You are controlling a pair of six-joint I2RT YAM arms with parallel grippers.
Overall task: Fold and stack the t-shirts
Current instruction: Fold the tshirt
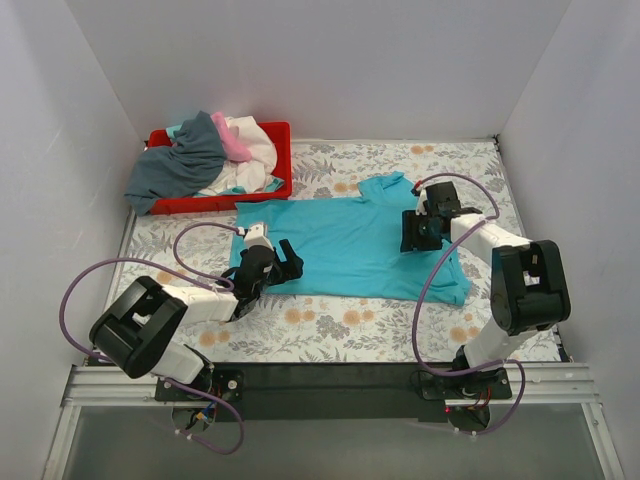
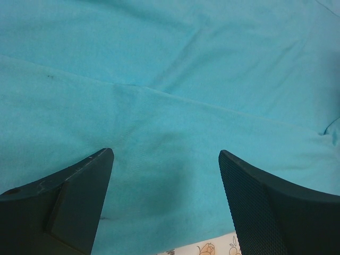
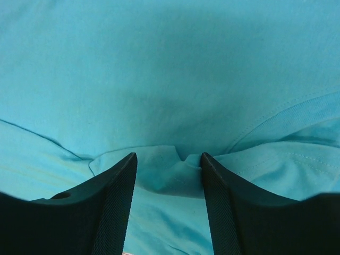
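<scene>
Lying spread mid-desk, the turquoise t-shirt [image 1: 350, 245] risks uneven folding: the right tool [image 3: 167, 175] is part open over a small pucker that could slip, while the left tool [image 2: 166, 175] gapes wide, holding nothing.

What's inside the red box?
The red tray holds a heap of shirts: a grey one, a white one and a pink one. Anything beneath the heap is covered.
</scene>
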